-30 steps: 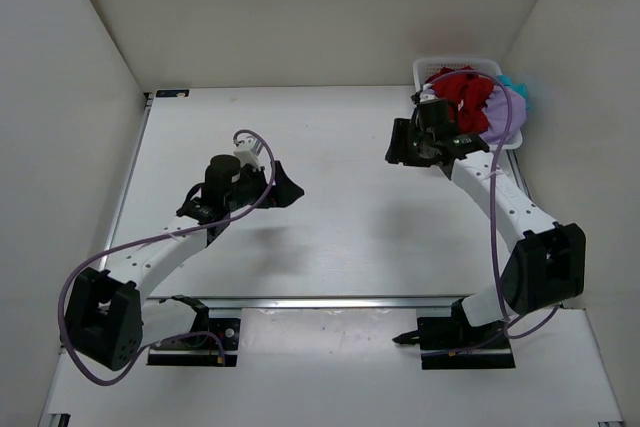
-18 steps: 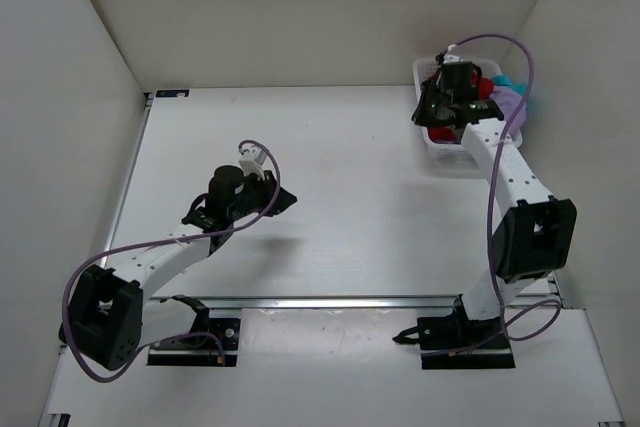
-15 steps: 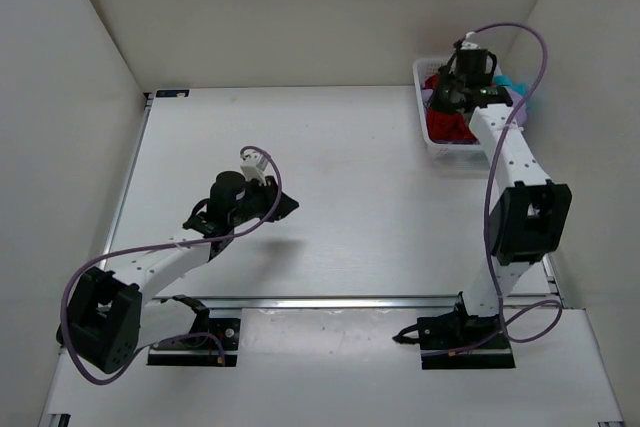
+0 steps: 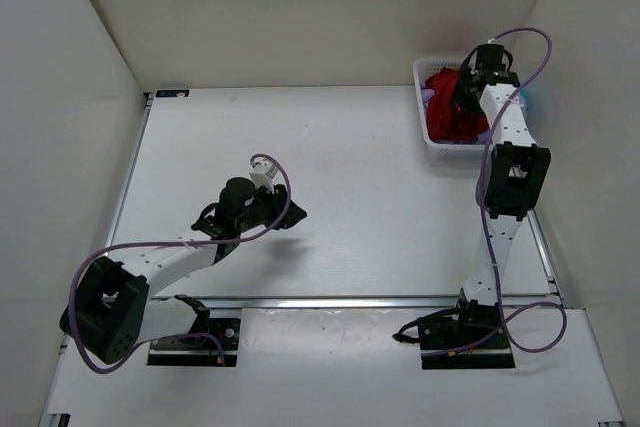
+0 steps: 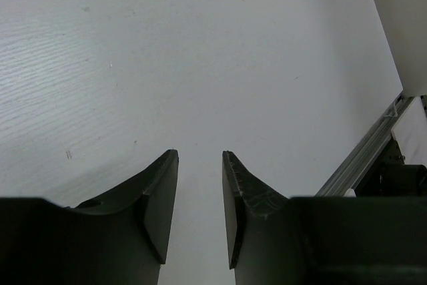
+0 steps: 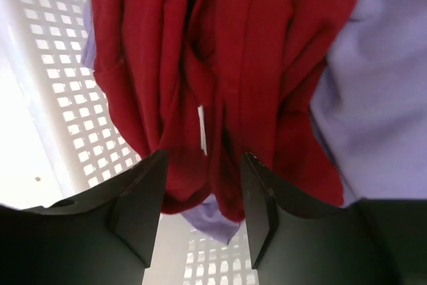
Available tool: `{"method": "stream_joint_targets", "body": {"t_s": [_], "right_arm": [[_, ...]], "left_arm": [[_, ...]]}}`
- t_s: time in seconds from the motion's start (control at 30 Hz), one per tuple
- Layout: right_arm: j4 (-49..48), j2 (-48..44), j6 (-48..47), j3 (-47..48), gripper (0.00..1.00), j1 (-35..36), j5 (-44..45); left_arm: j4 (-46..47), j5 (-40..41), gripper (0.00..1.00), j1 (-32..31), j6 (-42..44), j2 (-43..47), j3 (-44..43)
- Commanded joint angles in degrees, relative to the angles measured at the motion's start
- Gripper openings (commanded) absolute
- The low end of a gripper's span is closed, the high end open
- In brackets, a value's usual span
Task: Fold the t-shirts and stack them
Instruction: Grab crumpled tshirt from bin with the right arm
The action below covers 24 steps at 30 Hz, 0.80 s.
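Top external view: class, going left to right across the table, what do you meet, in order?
Black left gripper → white plastic mesh basket's left wall → crumpled red cloth t-shirt inside it. The right gripper overlaps the shirt, so it is left out.

A white table [image 4: 350,167] with a faint wood grain spans the space between pale walls. A white plastic mesh basket [image 4: 424,125] stands directly on it in the far right corner. An aluminium rail [image 4: 340,301] runs along the table's near edge.
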State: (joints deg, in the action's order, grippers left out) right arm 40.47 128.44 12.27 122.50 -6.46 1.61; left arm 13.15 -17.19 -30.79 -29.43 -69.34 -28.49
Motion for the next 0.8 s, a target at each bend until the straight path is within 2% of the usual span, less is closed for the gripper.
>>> {"method": "stream_joint_targets", "body": {"t_s": [0.0,0.3,0.43,0.5,0.57,0.6,0.67,0.7,0.77], "right_arm": [[2.2,0.4,-1.5,4.7,0.45,2.0,-0.8],[2.6,2.4,-1.7,4.6,0.47,3.1,3.8],[6.4,6.6,-1.8,8.5,0.48,2.3,4.3],[9.1,9.6,-1.7,13.8,0.47,2.3,5.9],[11.6,10.9,-2.4,17.0,0.3,2.8,6.4],[11.1,11.2,-2.0,17.2,0.27,2.2,6.7],[11.3,10.5,-1.2,17.8,0.06,2.3,6.7],[11.5,10.1,-1.1,18.2,0.02,2.5,7.1],[11.6,7.5,-1.2,20.3,0.0,3.0,8.3]], "left_arm": [[1.9,0.0,0.43,-0.2,0.4,-0.2,0.2],[1.7,0.1,0.45,-0.5,0.3,-0.3,0.3],[1.4,-0.2,0.45,-0.2,0.3,0.0,-0.1],[1.4,0.1,0.44,-0.1,0.4,0.4,0.1],[1.4,0.2,0.45,-0.1,0.4,0.7,0.1],[1.4,0.3,0.44,0.1,0.3,0.8,0.3],[1.4,0.2,0.44,0.1,0.6,0.8,0.0],[1.2,0.1,0.44,0.0,0.6,0.8,0.2],[1.0,0.2,0.43,0.2,0.3,1.0,-0.3]]}}
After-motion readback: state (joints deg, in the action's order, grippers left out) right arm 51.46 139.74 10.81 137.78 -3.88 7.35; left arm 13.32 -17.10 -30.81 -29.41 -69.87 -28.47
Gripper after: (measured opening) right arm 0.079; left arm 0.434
